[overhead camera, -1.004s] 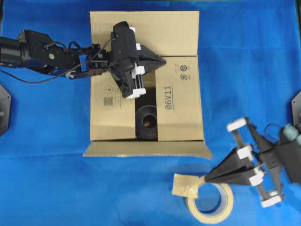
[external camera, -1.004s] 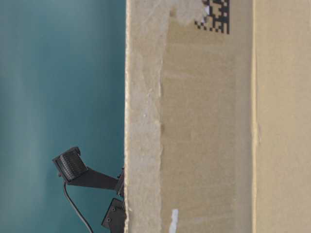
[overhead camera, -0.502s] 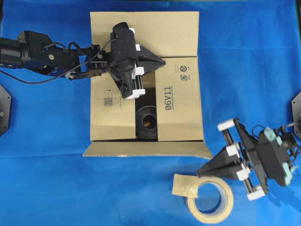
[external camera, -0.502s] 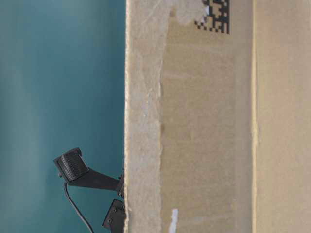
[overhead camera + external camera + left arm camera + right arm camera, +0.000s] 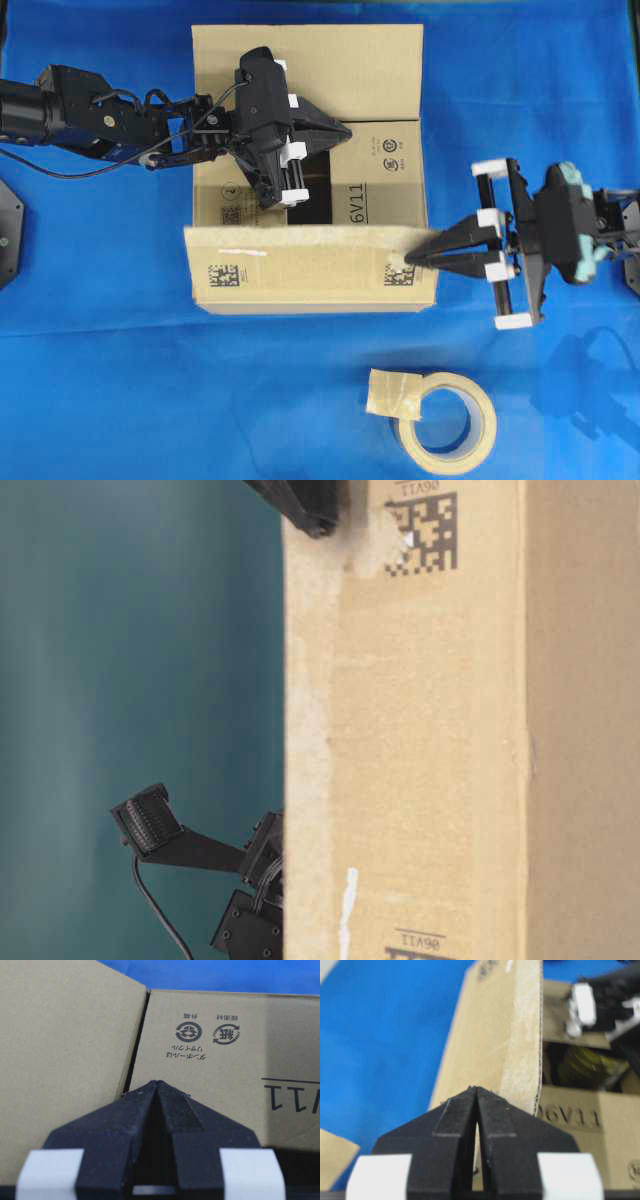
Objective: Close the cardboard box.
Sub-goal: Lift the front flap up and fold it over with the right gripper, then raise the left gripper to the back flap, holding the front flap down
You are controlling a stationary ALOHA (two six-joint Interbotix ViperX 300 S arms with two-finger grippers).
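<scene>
— Overhead view: where is the large brown corrugated cardboard box (image 5: 310,170)?
— On the blue cloth (image 5: 520,100). Left gripper (image 5: 345,131) rests closed on its flaps; right gripper (image 5: 412,258), slightly open, empty, touches the near flap (image 5: 300,268).

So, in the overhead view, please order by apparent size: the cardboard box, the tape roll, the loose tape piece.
1. cardboard box, by far the largest.
2. tape roll, much smaller.
3. loose tape piece, smallest; it touches the roll.
</scene>
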